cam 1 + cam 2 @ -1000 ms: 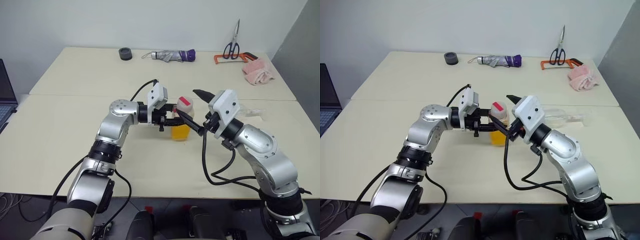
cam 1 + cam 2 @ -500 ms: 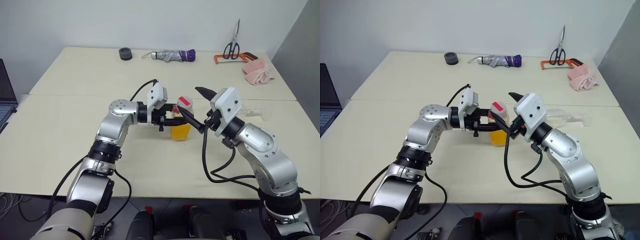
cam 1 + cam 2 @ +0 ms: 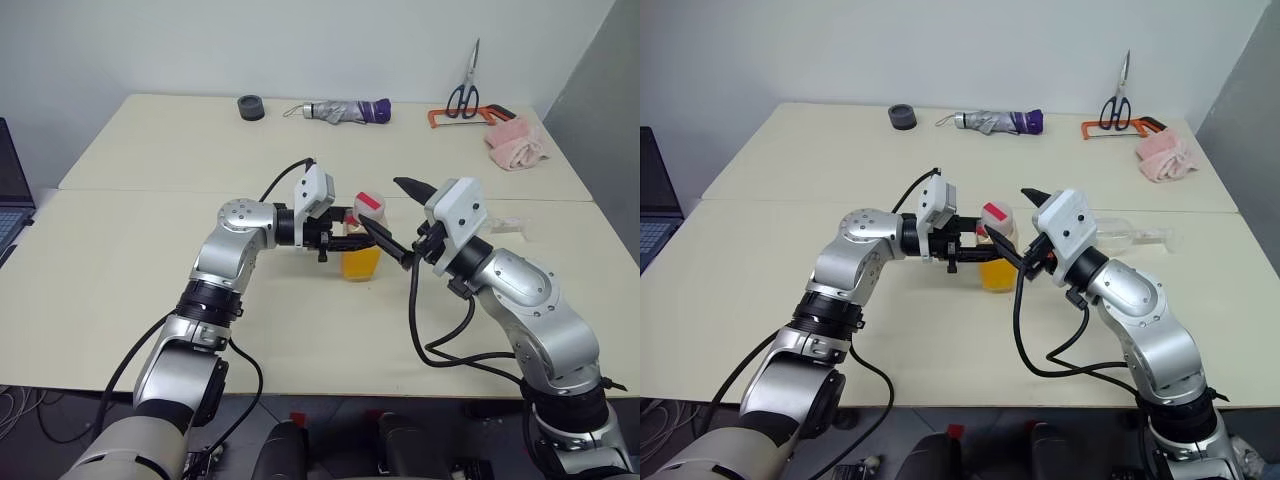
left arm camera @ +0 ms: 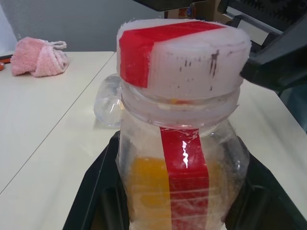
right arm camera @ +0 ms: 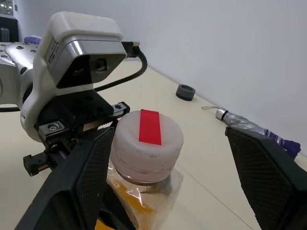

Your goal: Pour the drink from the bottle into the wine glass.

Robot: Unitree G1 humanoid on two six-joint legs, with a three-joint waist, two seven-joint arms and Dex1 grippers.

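My left gripper (image 3: 343, 240) is shut on the bottle (image 3: 362, 252), holding it upright well above the table (image 3: 150, 260). The bottle is clear plastic with a red stripe, and its whitish cap (image 5: 149, 139) with a red strip is on. The orange drink (image 4: 146, 182) fills its lower part. My right gripper (image 3: 397, 214) is open, one finger (image 5: 88, 172) beside the cap and the other (image 5: 268, 172) well off to the far side. The wine glass (image 3: 1130, 234) appears to lie on its side behind my right arm, and its bowl (image 4: 108, 101) shows behind the bottle.
Along the far edge lie a black tape roll (image 3: 250, 106), a folded umbrella (image 3: 345, 111), scissors (image 3: 463, 92), an orange-handled saw (image 3: 465, 116) and a pink cloth (image 3: 517, 145). A laptop (image 3: 12, 195) sits at the left edge.
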